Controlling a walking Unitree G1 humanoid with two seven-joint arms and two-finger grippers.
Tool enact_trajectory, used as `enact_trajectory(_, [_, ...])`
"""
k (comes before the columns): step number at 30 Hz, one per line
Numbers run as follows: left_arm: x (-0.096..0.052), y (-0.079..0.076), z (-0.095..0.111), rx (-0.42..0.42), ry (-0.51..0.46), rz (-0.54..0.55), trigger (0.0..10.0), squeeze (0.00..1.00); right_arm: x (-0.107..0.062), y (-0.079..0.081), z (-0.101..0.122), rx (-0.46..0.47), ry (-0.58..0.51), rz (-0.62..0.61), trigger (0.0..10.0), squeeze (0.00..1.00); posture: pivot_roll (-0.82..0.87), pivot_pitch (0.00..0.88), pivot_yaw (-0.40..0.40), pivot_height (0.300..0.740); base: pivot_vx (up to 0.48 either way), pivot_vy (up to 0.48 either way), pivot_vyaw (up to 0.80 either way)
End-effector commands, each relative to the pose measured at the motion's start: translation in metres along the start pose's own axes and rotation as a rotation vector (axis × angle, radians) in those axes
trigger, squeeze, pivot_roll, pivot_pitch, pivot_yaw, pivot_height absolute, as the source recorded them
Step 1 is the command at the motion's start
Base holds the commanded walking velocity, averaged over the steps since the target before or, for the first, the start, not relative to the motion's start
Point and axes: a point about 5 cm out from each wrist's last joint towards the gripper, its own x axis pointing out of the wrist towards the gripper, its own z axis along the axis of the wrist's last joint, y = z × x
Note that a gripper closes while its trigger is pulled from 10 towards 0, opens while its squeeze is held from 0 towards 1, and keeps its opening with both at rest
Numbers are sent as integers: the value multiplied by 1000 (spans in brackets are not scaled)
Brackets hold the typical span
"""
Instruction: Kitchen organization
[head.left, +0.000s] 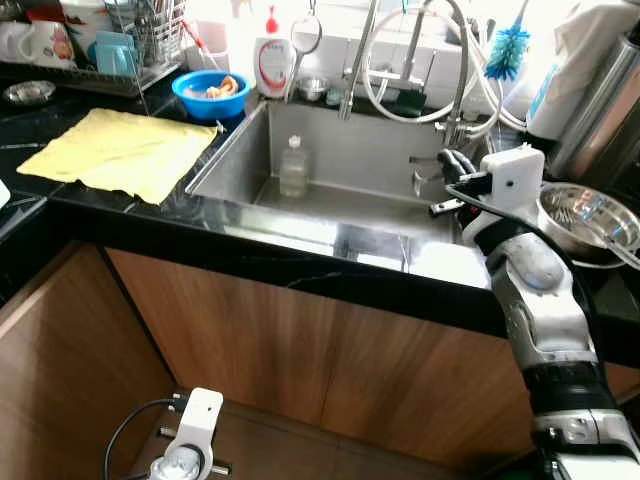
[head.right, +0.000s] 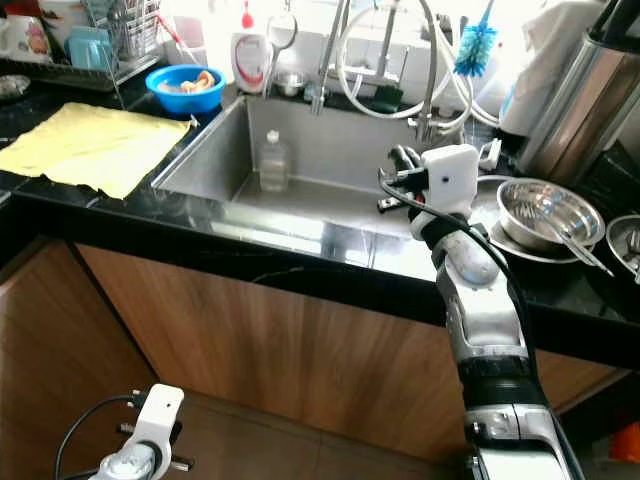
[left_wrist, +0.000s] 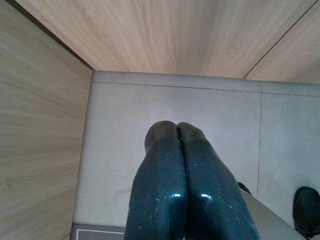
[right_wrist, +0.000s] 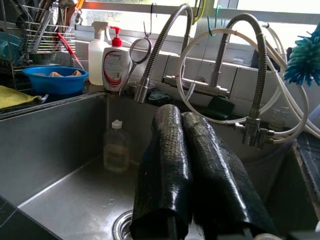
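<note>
Right gripper (head.right: 392, 180) hangs over the sink (head.left: 330, 205), fingers pressed together, empty. Bottle (head.left: 293, 166) stands ahead and below it. Left gripper (left_wrist: 177, 132) idle, closed too. Risk: closed fingers tip the bottle or snag the hoses (right_wrist: 220, 65) behind.

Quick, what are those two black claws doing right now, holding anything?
Left gripper: closed, empty, hanging low by the cabinet.
Right gripper: closed, empty, raised over the sink.
</note>
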Motion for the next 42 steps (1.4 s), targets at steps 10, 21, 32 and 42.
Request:
enact_trajectory(10, [-1, 1, -4, 12, 15, 3, 10000, 0, 23, -10, -23, 142, 95, -12, 10000, 0, 17, 0, -40, 740, 0, 0, 0])
enact_trajectory(21, [-2, 3, -5, 16, 16, 6, 10000, 0, 21, -13, -41, 150, 182, -39, 10000, 1000, 28, 0, -38, 740, 0, 0, 0])
enact_trajectory(32, [-2, 3, -5, 27, 16, 0, 10000, 0, 25, -12, -34, 84, 132, -49, 10000, 0, 25, 0, -31, 740, 0, 0, 0])
enact_trajectory(42, [-3, 3, -8, 35, 14, 0, 10000, 0, -10, 6, -8, -17, -176, -172, 10000, 0, 16, 0, -32, 740, 0, 0, 0])
